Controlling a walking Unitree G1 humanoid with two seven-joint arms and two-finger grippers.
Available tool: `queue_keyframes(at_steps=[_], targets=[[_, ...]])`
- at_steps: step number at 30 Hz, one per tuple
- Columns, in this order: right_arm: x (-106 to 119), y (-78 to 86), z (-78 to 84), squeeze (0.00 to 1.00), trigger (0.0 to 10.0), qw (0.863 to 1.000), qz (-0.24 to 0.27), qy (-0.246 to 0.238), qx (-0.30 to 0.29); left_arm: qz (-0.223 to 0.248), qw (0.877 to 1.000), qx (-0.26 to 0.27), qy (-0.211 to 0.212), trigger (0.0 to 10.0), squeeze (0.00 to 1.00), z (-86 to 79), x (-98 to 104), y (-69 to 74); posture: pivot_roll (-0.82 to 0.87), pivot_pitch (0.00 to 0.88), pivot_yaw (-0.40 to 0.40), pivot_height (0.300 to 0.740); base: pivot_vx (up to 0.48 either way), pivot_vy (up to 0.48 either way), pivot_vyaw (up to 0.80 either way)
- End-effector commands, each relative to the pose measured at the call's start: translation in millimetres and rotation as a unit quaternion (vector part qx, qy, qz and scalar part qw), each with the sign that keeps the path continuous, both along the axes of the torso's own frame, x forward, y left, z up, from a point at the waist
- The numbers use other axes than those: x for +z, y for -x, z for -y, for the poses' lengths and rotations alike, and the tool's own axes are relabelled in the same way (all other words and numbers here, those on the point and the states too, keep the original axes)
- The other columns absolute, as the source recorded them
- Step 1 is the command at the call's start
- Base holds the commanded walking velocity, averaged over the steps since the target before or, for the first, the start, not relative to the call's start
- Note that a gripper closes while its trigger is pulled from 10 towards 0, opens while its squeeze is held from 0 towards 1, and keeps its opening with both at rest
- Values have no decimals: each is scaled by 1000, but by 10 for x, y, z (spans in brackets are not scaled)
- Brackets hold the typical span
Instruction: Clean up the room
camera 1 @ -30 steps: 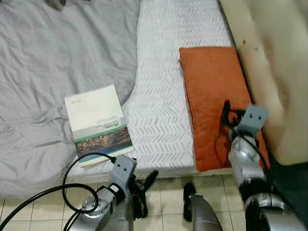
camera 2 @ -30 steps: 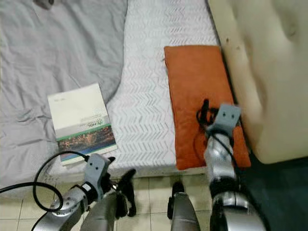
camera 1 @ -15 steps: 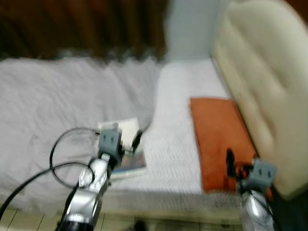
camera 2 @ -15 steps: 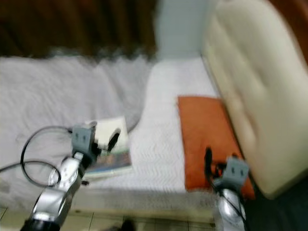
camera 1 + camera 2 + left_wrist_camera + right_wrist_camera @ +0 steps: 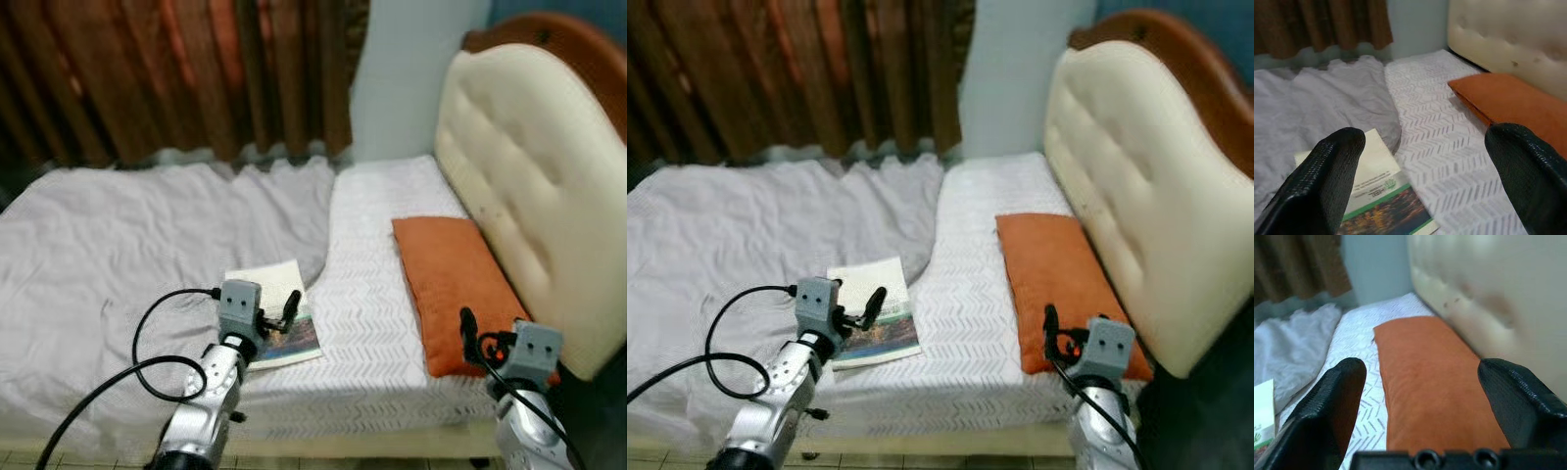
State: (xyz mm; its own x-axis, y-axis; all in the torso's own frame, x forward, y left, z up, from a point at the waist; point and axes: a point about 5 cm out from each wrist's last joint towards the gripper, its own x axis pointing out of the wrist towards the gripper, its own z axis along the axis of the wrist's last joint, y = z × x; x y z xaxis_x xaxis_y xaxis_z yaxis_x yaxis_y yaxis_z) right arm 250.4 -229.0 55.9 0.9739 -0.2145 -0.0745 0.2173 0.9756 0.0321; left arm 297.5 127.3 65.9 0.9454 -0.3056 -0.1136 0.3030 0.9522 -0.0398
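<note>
A white book with a green and dark cover [image 5: 279, 323] lies flat on the bed, where the grey blanket [image 5: 118, 255] meets the white chevron sheet [image 5: 367, 284]. My left gripper [image 5: 279, 311] hovers over the book's near end, open and holding nothing; in the left wrist view the book [image 5: 1376, 205] lies below the spread fingers [image 5: 1327, 181]. An orange pillow [image 5: 453, 289] rests flat beside the headboard. My right gripper [image 5: 1420, 396] stands open at the pillow's near end, one finger [image 5: 467, 328] pointing up.
A cream tufted headboard [image 5: 529, 186] with a wooden rim bounds the bed on the right. Brown curtains [image 5: 176, 78] and a pale wall [image 5: 411, 69] stand behind the bed. The left arm's black cable [image 5: 147, 352] loops over the blanket's near edge.
The camera has tilted up from the bed's edge and floor to the whole bed. My left arm has risen from the bed's near edge to over the book. The right gripper stays by the pillow.
</note>
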Motion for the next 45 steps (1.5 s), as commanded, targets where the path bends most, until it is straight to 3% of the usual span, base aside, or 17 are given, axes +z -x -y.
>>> queue_keyframes(at_steps=[1,7,16,18,25,45], targets=[[29,-17,-51,0,10000,1000,-2,5,7,-8,1000,6,-15,10000,0,-87,-53,14,-150,5,89,740,0,480,0],[-41,42,-59,0,10000,999,-33,11,16,-13,1000,4,-4,10000,0,-75,-89,43,-145,25,73,740,0,480,-133],[-48,-44,-127,0,10000,998,-39,6,40,-12,1000,10,-2,10000,0,-42,-143,81,-126,2,60,740,0,480,-338],[-46,-62,-136,0,10000,998,-39,5,43,-5,1000,8,-21,10000,0,-38,-147,82,-123,0,58,740,0,0,0],[-60,-107,-174,0,10000,998,-41,-4,53,-1,1000,18,-6,10000,0,-50,-125,59,-117,0,56,740,0,0,0],[-98,-142,-224,0,10000,996,-54,-20,73,-8,999,42,15,10000,0,-58,-149,58,-116,13,53,740,397,268,0]])
